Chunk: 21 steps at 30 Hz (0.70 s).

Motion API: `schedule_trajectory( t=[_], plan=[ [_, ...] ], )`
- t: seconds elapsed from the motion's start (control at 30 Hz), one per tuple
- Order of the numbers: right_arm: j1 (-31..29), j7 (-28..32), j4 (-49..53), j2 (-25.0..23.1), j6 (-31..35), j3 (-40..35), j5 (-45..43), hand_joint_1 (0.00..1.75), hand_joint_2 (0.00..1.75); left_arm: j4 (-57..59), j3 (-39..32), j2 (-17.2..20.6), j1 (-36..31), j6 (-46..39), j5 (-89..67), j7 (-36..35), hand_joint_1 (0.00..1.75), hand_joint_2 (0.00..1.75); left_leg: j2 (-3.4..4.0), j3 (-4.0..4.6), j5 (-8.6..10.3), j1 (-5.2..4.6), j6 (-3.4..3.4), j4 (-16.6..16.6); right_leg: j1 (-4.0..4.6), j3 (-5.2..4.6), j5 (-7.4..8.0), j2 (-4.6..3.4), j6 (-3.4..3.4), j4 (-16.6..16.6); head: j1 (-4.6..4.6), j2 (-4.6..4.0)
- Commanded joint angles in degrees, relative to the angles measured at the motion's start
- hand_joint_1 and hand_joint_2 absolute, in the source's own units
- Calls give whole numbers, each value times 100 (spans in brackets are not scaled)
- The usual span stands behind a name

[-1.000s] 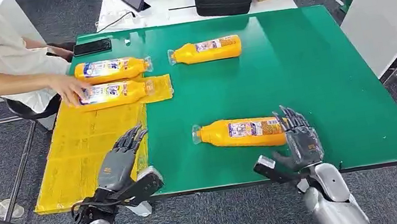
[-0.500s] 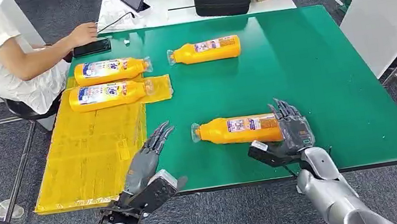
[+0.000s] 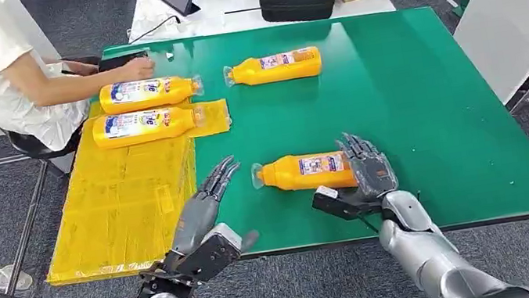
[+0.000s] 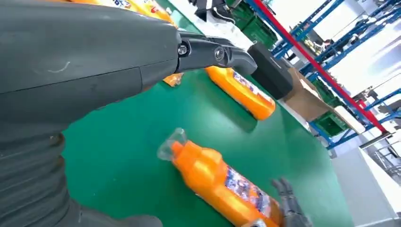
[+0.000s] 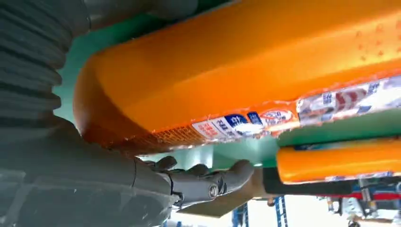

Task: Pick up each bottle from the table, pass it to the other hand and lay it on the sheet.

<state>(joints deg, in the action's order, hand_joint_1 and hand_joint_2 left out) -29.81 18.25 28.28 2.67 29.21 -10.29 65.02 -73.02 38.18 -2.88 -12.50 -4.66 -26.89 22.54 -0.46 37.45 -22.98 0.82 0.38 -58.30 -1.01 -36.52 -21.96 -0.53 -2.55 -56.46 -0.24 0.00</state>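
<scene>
Orange bottle [image 3: 303,172] lies on its side at lower centre of the green table [image 3: 426,85], cap pointing left. Right hand [image 3: 364,177] cups its base end, fingers over the top, thumb beneath. Left hand [image 3: 204,213], lower left of centre, is released, fingers extended. Two bottles [image 3: 149,109] rest on the yellow sheet [image 3: 123,202], upper left.

The bottle [image 3: 304,172] at lower centre looks like glossy orange plastic with a shiny printed label and a clear cap. The table [image 3: 409,80] has a smooth, glossy green top. The sheet [image 3: 120,210] at left is yellow, faintly shiny plastic film. The right hand [image 3: 367,177] looks like matt grey plastic, its arm brushed silver metal.
</scene>
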Motion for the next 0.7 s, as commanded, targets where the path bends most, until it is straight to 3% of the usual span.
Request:
schedule_trajectory(
  t=[0.03,0.07,0.43,0.5,0.57,0.63,0.7],
  plan=[
    [-364,-680,-798,17,-970,-236,-1,175,175,298,214,80,-287,-7,85,17,0,175,4,-26,-6,2,2,1,5,26,-5,5,10,3,2,0],
    [-393,-906,-853,59,-1208,-313,82,175,175,280,214,93,-282,-10,89,14,0,175,4,-27,-5,3,1,2,6,25,-4,5,10,4,0,2],
    [-308,-989,-788,81,-1457,-289,10,175,175,269,199,99,-232,-39,105,13,0,175,-3,-83,-3,5,3,11,9,85,-8,16,14,18,0,0],
    [-222,-717,-668,57,-1282,-184,-183,175,175,233,138,69,-183,-57,216,87,0,175,0,-87,-3,4,2,7,6,86,-6,10,9,13,-2,0],
    [-87,187,-429,-92,-1278,258,-980,175,175,123,-90,-83,-15,-130,605,295,0,175,1,-85,-3,4,2,6,7,84,-5,9,9,13,0,0],
    [6,524,-232,-180,-1305,376,-1304,175,175,54,-257,-232,126,-99,982,313,0,175,2,-86,-4,6,2,7,9,87,-5,8,10,15,0,0],
    [294,1036,409,-351,-1014,461,-1799,175,175,-120,-656,-630,484,-340,1753,476,0,175,11,-89,-9,7,3,7,11,90,-6,1,11,17,2,0]
  ],
)
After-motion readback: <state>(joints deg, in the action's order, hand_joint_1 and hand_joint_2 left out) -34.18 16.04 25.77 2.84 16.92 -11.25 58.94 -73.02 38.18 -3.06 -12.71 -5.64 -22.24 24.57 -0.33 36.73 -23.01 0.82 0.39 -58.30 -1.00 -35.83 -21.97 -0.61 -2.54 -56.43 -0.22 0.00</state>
